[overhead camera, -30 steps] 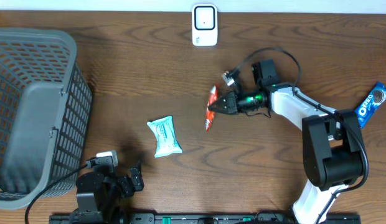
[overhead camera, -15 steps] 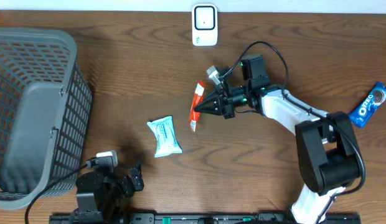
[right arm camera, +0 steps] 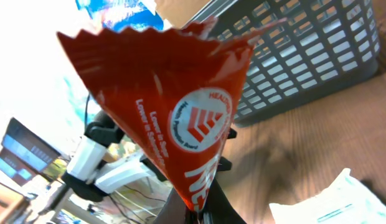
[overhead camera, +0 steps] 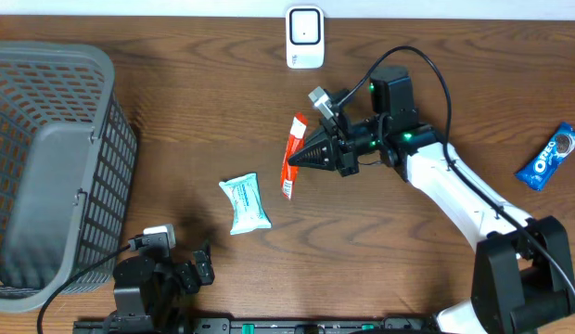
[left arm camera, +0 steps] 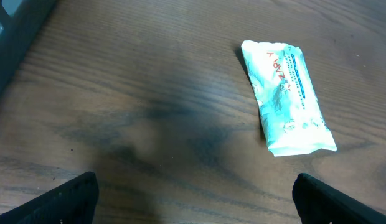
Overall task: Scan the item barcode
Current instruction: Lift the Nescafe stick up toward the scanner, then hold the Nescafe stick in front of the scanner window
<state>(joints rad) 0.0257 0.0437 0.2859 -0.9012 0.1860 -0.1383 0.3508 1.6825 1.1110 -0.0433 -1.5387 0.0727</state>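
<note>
Though spread wide at left gripper, pinches red sachet tight in right gripper: long, glossy, zigzag-cut edge, round white logo, white lettering

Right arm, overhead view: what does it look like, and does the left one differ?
The right arm has white links with black joints and a black base; the right gripper is black. A black cable loops above its wrist, where green lights glow. The left arm is mostly black.
</note>
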